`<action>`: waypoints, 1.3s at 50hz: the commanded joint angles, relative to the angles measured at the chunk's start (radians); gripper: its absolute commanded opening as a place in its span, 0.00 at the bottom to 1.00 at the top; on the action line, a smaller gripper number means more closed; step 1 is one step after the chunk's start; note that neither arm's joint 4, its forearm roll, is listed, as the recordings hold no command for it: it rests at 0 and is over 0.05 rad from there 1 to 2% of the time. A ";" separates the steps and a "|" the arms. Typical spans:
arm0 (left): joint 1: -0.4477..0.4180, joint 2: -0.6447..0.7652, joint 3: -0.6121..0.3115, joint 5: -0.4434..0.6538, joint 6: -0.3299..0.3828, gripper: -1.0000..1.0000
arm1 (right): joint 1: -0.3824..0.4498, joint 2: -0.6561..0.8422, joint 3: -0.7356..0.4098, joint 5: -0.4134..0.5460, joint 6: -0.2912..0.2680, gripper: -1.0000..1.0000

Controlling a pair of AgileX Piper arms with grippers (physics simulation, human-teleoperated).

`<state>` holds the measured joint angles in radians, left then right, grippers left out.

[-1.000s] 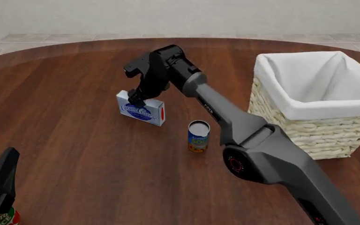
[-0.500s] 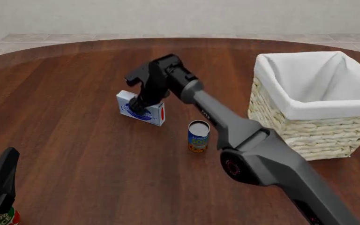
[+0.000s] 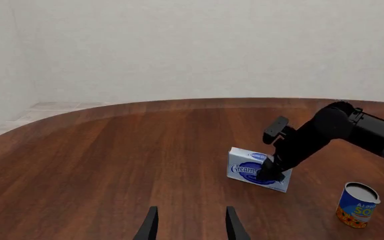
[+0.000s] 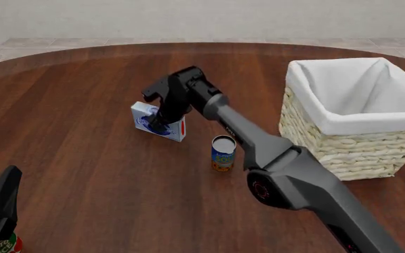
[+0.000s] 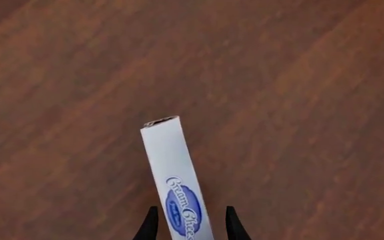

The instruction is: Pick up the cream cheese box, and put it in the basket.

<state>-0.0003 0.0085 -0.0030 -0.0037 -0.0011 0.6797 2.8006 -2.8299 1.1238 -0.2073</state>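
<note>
Front view: basket [image 4: 308, 132] white-lined; cream cheese box [image 4: 158, 122] outside.

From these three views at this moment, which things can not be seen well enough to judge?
- Right hand: in the right wrist view its fingers straddle the cream cheese box, but actual contact is not visible; in the front view the arm covers it.
- Basket: its floor is hidden by its own lining; the left wrist view cuts it off at the frame edge.
- Red-labelled can: cropped by the front view's corner, behind the left hand.
- Blue-and-orange can: its label is only partly readable.
</note>
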 commanded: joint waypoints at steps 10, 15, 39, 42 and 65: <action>0.000 0.000 0.000 0.000 0.000 1.00 | 0.010 0.027 0.001 -0.020 0.027 0.00; 0.000 0.000 0.000 0.000 0.000 1.00 | 0.012 0.023 0.003 -0.034 0.015 0.00; 0.000 0.000 0.000 0.000 0.000 1.00 | 0.014 -0.023 0.003 -0.048 0.023 0.00; 0.000 0.000 0.000 0.000 0.000 1.00 | 0.017 -0.033 0.008 -0.051 0.018 0.00; 0.000 0.000 0.000 0.000 0.000 1.00 | 0.014 -0.315 0.435 -0.276 0.000 0.00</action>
<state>-0.0003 0.0084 -0.0030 -0.0037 -0.0011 0.6930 2.6048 -2.5447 0.9313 -0.2146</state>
